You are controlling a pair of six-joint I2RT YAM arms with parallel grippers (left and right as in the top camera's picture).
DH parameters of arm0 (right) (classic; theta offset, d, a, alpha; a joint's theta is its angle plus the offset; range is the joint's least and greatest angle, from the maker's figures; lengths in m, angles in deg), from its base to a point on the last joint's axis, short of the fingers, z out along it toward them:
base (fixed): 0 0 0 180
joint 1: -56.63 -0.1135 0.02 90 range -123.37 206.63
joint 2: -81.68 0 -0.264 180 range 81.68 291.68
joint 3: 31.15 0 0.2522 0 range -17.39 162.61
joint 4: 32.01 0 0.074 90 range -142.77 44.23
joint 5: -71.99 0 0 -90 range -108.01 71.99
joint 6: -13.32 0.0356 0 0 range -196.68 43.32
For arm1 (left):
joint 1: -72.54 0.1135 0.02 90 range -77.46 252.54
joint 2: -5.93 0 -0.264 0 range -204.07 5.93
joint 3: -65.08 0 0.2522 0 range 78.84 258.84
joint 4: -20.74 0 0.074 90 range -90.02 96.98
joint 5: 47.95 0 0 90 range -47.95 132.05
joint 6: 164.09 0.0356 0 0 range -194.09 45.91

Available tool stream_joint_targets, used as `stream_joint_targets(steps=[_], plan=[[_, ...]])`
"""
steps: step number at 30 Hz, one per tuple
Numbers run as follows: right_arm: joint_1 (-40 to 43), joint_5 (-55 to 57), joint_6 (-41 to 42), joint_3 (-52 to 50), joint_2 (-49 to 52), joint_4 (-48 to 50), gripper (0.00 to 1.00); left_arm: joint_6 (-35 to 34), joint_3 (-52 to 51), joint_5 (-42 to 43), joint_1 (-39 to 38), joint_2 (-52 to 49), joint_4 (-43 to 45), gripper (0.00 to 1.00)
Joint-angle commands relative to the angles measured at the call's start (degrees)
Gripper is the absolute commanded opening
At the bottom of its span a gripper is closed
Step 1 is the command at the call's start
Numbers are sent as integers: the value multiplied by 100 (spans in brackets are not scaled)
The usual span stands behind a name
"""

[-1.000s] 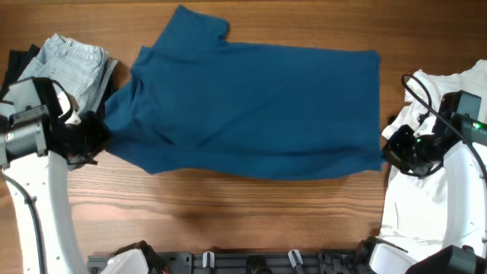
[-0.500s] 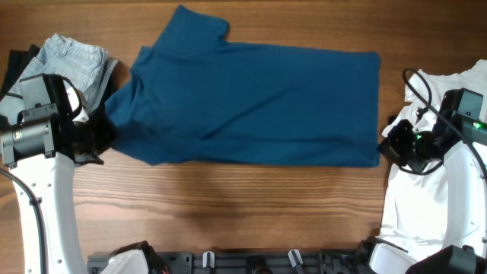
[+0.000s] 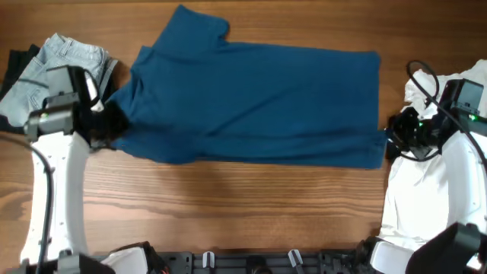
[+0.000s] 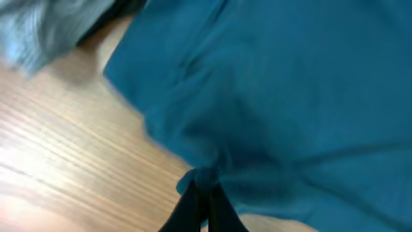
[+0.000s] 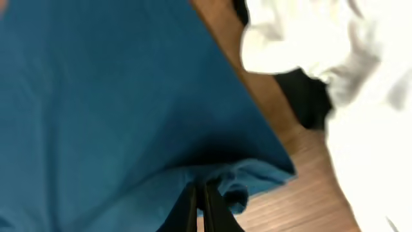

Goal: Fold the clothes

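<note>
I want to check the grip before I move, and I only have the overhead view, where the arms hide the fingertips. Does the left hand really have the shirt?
Observer: Yes. The left wrist view shows the left hand shut on a bunched edge of the shirt.
Operator: And the right one?
Observer: The right hand is shut on the hem near its corner, which curls under beside it.
Operator: Has it caught any other cloth?
Observer: None that I can see. The white cloth lies apart from that hand, with bare table between.
</note>
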Motion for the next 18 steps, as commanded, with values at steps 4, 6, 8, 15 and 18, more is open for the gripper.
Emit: stream_joint_targets(steps=[4,6,8,15,18], plan=[[4,-507,717,50,479,914,4,-153,-37,46,-348,-684,1047,4],[2,-505,831,50,588,1102,4,-153,-37,33,-354,-876,1248,4],[2,-509,887,50,721,1307,4,-155,-37,4,-354,-1043,1510,4],[2,-470,1150,11,1211,1829,4,-627,-37,-662,-354,-1180,2068,4],[4,-195,1150,11,1266,1825,4,-925,-39,-1012,-354,-1252,2039,4]])
